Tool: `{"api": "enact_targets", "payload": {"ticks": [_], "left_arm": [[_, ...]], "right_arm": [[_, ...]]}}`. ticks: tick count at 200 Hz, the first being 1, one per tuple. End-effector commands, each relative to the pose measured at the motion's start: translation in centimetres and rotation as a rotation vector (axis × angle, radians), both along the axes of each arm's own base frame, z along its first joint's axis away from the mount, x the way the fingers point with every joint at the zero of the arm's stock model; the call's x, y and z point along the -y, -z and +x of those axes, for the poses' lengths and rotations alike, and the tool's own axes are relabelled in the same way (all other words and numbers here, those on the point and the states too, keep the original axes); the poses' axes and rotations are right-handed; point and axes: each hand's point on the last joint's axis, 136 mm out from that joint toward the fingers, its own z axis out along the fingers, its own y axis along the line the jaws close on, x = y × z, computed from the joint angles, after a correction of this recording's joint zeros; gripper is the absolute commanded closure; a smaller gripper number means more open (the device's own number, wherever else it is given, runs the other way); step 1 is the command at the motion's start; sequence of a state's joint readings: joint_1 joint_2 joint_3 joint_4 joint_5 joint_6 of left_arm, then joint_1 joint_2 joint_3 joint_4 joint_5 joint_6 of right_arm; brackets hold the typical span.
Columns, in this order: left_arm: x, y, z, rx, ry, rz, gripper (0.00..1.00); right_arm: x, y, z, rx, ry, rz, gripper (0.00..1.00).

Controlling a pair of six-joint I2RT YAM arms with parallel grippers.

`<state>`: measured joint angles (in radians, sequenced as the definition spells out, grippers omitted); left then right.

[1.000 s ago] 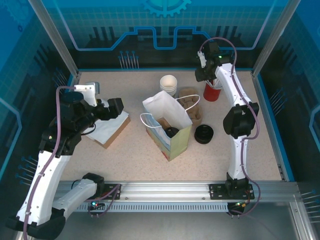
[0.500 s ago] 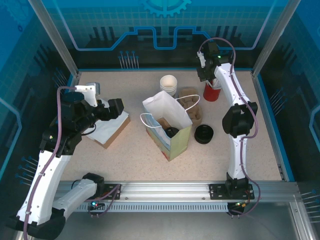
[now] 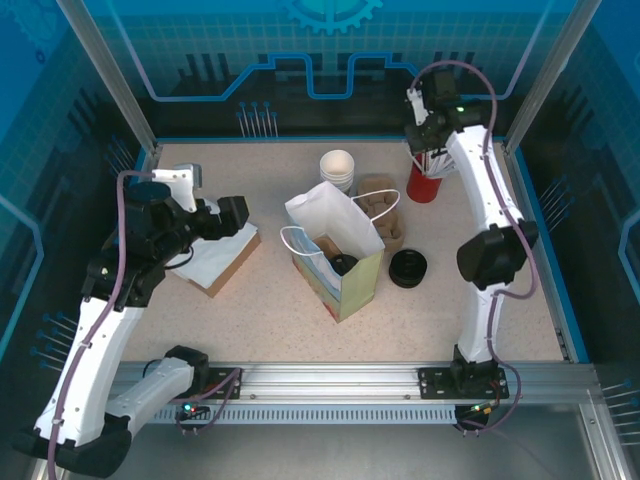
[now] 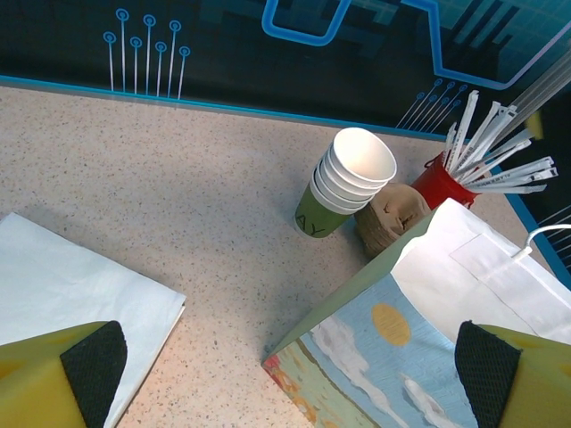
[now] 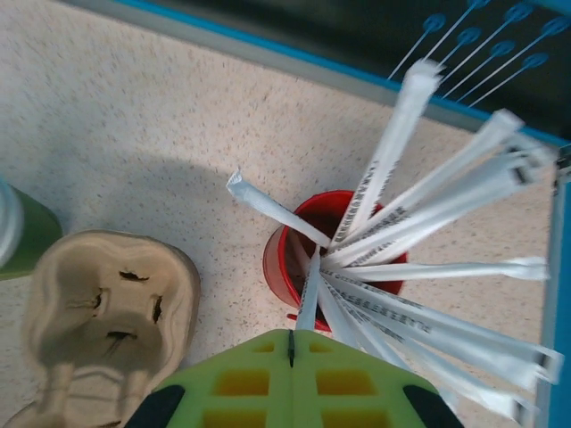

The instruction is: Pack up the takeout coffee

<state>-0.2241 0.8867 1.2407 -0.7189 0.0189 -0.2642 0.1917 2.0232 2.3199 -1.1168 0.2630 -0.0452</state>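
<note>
My table carries the paper bag, standing open mid-table. Left of it, my left gripper hangs with jaws wide apart. Far right, my right gripper sits over the red cup. The takeout coffee stands inside the bag, black lid showing. The right jaws pinch one wrapped straw.

**Non-task clutter, placed by claw**

Right claw: a red cup of wrapped straws sat just ahead. One straw ran into the pinched tips. A cardboard carrier lay to its left.

Left claw: a paper bag stood under the wide gap, toward the right. A cup stack stood ahead, and a white sheet lay left.
</note>
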Motion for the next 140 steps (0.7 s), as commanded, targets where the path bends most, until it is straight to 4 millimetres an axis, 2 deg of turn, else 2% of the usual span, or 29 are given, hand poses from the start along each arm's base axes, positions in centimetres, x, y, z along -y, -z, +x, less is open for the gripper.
{"api": "enact_targets", "payload": {"ticks": [1,63,117,140], "left_arm": [[0.2,-0.8,0.6,0.022,-0.001,-0.028,0.01],[0.3,-2.1,1.3,0.055,0.004,-0.031,0.01],[0.4,-2.9,2.0,0.068,-0.004,-0.035,0.01],[0.4,-3.0,2.1,0.066,-0.011,-0.053,0.01]], "right_arm": [[-0.1,-3.7,-3.1,0.049,0.000,0.009,0.95],[-1.0,-11.0,-9.6,0.196,0.002,0.053,0.95],[-0.7,-18.2,-17.3,0.383,-0.023,0.204,0.96],[-0.9,-20.5,-20.3,0.438,-0.060,0.289,0.97]]}}
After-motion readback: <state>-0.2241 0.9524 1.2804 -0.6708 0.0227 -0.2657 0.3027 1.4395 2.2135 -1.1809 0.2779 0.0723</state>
